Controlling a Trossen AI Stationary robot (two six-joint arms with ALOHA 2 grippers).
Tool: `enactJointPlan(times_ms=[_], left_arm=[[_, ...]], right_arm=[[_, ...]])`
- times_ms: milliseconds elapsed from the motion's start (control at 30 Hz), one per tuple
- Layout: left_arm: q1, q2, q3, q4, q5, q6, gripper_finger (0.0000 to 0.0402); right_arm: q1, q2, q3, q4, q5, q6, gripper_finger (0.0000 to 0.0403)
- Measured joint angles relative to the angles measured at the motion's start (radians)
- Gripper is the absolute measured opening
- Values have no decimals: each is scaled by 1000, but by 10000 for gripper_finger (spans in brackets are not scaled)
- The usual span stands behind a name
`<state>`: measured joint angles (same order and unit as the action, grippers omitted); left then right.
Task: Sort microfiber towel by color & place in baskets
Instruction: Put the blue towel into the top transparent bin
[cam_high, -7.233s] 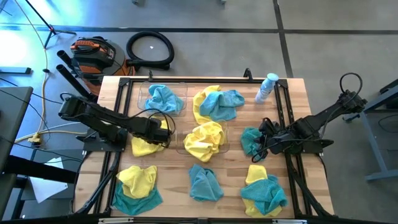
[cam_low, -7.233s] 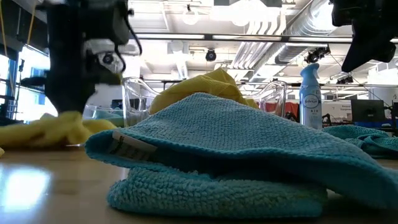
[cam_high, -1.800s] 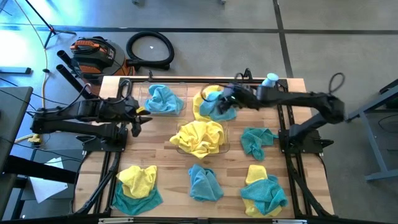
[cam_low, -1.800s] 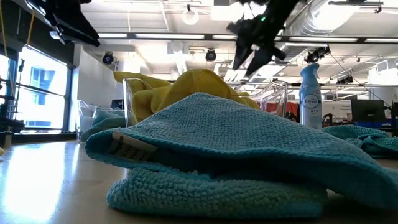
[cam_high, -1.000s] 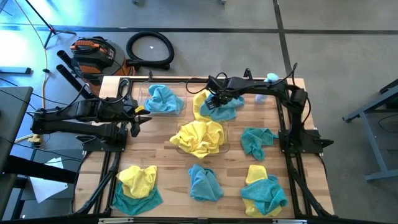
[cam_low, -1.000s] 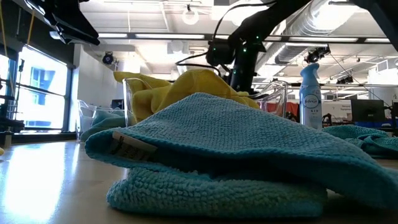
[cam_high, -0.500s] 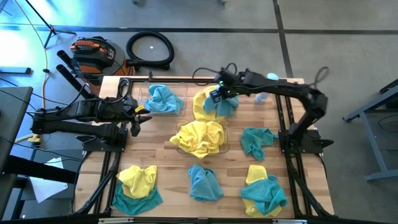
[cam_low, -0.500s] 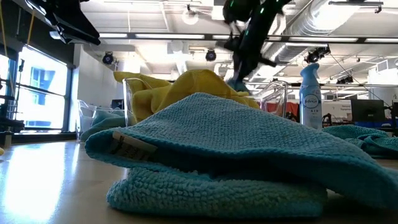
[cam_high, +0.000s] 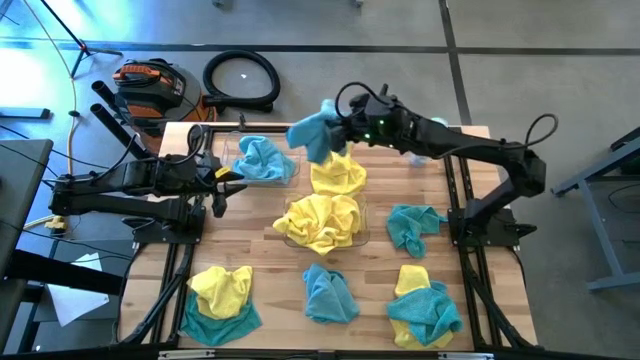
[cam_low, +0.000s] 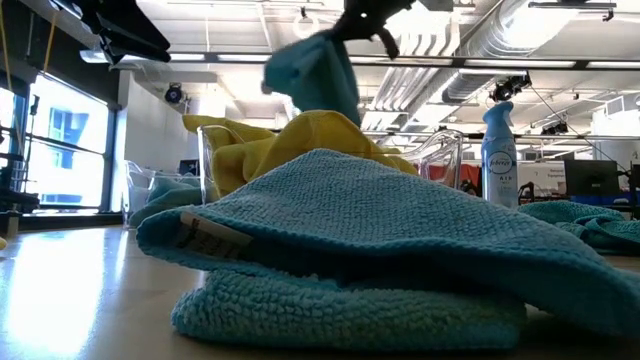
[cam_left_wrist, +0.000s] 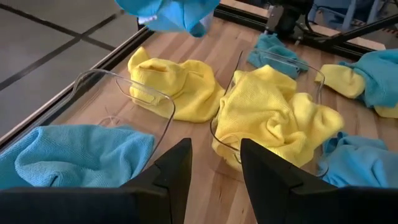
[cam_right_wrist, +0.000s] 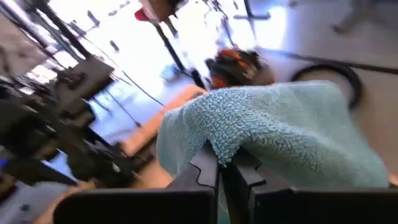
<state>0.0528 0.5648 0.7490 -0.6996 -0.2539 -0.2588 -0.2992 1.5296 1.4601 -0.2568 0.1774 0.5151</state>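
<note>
Above the tabletop's (cam_high: 270, 255) far edge, the right gripper (cam_high: 340, 132) has its jaws pinched tight on a teal towel (cam_high: 312, 134) hanging in the air between the two baskets. One basket (cam_high: 240, 165) holds a teal towel, the other (cam_high: 355, 236) yellow ones. The left gripper (cam_high: 222, 190) waits near the left edge, jaws parted and holding nothing.

- Teal towels: six showing, counting one lifted teal towel (cam_high: 313, 134) above the table's far edge.
- Yellow towels: five or six; the heaped yellow pile (cam_high: 322, 220) hides its exact number.
- Clear baskets: two, one basket (cam_high: 262, 160) with teal, one with yellow.
- Spray bottle (cam_low: 499, 154): one.
</note>
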Motion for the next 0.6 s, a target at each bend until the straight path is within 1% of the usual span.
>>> enactJointPlan(times_ms=[33,100,200,267,433,533,600], left_arm=[[0,0,0,1,0,0,126],[0,0,0,3,0,0,126],[0,0,0,9,0,1,126],[0,0,0,11,0,1,126],[0,0,0,10,0,1,126],[0,0,0,10,0,1,126],[0,0,0,9,0,1,126]], right_arm=[[1,10,1,42,-9,-1,1],[1,42,34,57,-30,-15,1],[4,116,131,52,-69,-43,0],[9,183,223,32,-91,-71,0],[22,380,510,-93,-140,-134,0],[29,489,662,-112,-181,-140,0],[31,545,746,-136,-182,-132,0]])
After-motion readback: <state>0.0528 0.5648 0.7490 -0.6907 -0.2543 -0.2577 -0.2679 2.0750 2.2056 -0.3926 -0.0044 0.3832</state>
